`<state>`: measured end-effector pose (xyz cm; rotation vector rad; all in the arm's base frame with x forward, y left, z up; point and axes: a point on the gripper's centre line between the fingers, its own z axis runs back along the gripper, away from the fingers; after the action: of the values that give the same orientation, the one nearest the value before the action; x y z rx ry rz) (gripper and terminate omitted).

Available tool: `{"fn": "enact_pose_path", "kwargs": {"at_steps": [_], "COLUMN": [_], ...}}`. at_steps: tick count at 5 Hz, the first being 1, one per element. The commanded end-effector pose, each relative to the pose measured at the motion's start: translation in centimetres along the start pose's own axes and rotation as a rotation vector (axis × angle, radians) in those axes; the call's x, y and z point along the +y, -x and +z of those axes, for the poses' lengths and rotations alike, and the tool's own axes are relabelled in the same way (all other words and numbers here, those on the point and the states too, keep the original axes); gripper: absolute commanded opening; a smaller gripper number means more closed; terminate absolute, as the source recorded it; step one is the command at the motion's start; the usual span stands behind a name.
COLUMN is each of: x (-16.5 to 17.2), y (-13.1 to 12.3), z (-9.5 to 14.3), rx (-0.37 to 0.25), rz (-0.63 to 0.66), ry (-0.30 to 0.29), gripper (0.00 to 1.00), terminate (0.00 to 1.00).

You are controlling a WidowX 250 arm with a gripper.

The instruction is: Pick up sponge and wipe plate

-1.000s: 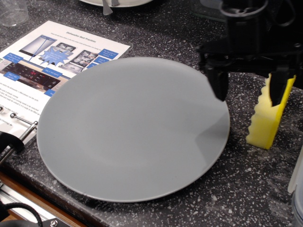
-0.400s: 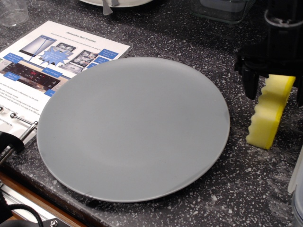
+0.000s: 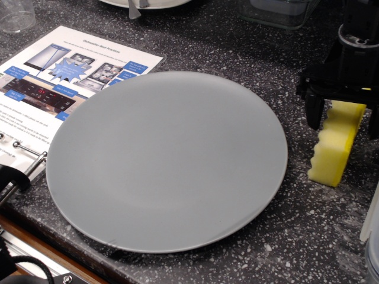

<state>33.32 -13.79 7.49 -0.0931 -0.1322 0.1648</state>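
Note:
The large flat grey plate (image 3: 166,160) lies on the dark speckled counter and fills the middle of the view. The yellow sponge (image 3: 335,145) stands on its edge just right of the plate, wavy side toward the plate. My black gripper (image 3: 343,115) hangs over the sponge's far end with its fingers apart. The left finger (image 3: 313,112) is on the wavy side. The right finger is at the frame's right edge, mostly cut off. The jaws straddle the sponge's top without squeezing it.
A printed leaflet (image 3: 65,77) lies at the left, partly under the plate. A white dish (image 3: 145,3) and a clear container (image 3: 278,12) sit at the back. A clear glass (image 3: 16,15) stands at the top left. A metal rack (image 3: 23,160) is at the left edge.
My gripper has moved right, from over the plate's right rim to above the sponge, and has come down a little around its top. The sponge and plate have not moved.

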Motion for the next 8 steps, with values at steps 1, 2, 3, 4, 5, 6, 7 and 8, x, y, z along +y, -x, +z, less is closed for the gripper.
{"fn": "enact_pose_path", "kwargs": {"at_steps": [1,2,3,4,5,6,7,8], "x": [0.4,1.1,2.0,4.0,7.4,10.1,12.0,13.7], "y": [-2.1,-2.5,-1.6,0.3,2.1,3.6,4.2,4.4], "z": [0.7,1.8,4.9,7.7,8.7,7.3,5.1,4.0], "rx": [-0.027,-0.02,0.009,0.059,0.117,0.093,0.021,-0.085], "rz": [0.033,0.038,0.03,0.009,-0.01,-0.028,-0.015,0.011], "ry": [0.006,0.024,0.097,0.165,0.203,0.219,0.207,0.201], "gripper": [0.0,0.0,0.0,0.0,0.0,0.0,0.0,0.0], "terminate": [0.0,0.0,0.0,0.0,0.0,0.0,0.0,0.0]}}
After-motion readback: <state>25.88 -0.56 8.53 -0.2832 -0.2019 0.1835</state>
